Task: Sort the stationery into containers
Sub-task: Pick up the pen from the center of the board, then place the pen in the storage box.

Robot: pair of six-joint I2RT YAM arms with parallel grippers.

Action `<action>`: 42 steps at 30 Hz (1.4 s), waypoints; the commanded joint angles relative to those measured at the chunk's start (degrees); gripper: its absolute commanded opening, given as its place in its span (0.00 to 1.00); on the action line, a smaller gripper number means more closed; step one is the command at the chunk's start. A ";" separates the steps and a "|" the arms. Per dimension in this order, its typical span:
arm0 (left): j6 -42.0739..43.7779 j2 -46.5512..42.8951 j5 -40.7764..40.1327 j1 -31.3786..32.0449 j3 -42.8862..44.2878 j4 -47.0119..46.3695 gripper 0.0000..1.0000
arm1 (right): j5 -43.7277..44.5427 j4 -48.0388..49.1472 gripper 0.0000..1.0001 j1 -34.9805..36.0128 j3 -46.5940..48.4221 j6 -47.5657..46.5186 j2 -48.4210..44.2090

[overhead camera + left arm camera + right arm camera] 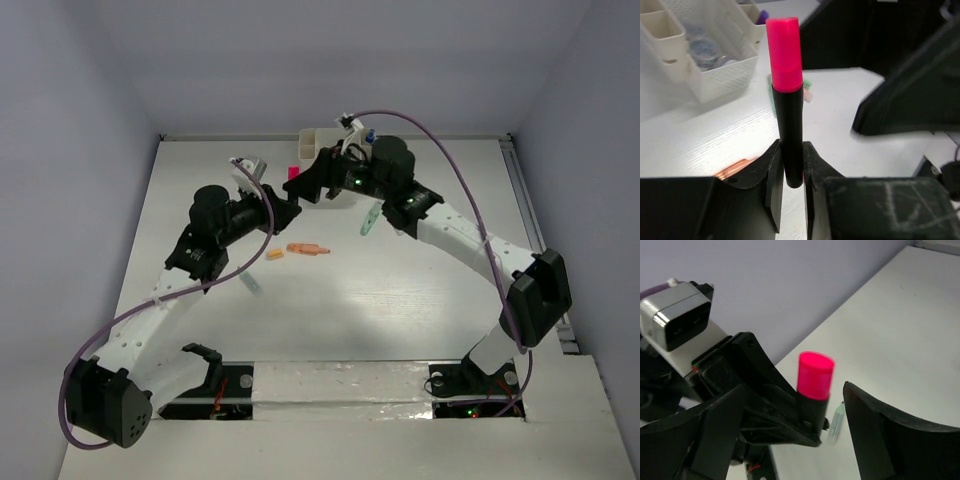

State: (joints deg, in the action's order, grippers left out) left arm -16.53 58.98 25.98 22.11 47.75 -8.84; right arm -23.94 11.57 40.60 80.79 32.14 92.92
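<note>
**Mia:** What is closest to us?

**Tom:** The near edge of the white desk. Both arms are bolted there, and a shiny strip lies between their feet. A purple cable loops along each arm.

**Mia:** And a bit farther in?

**Tom:** The middle of the desk is bright, with light shining off it. An orange marker lies flat there, and a small orange piece is just beside it. A mint green marker lies flat too, near the right arm.

**Mia:** What are the arms doing?

**Tom:** They bend in and meet past the middle. The left tool is clamped on the pink and black marker. It grips the black end, and the pink cap sticks out past the tool, off the desk.

**Mia:** And the other one?

**Tom:** The right tool has its two fingers spread wide apart. The pink cap stands in the gap between them.

**Mia:** Where is the white box?

**Tom:** The white box stands at the far side of the desk, just behind the tools. From above, the right arm hides part of it. Round tubs lie in its big middle part.

**Mia:** And the room?

**Tom:** Pale purple-grey walls close in the desk on the left, the right and the far side.
</note>
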 commanded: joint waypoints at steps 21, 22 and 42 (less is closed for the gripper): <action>-11.06 1.14 31.41 0.13 -1.87 -21.83 0.00 | -43.21 31.23 0.63 -10.36 -7.23 16.29 -4.16; -10.98 1.22 31.42 0.13 -1.87 -21.92 0.00 | -42.94 30.97 0.61 -10.36 -7.14 16.29 -3.89; -9.84 2.19 31.68 0.13 -1.43 -20.43 0.00 | -41.27 30.17 0.11 -9.84 -5.73 17.87 -0.99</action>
State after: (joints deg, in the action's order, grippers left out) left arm -27.62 61.52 56.80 22.13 46.19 -27.09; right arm -65.36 39.55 30.02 73.06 49.39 92.14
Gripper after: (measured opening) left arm 0.128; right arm 0.272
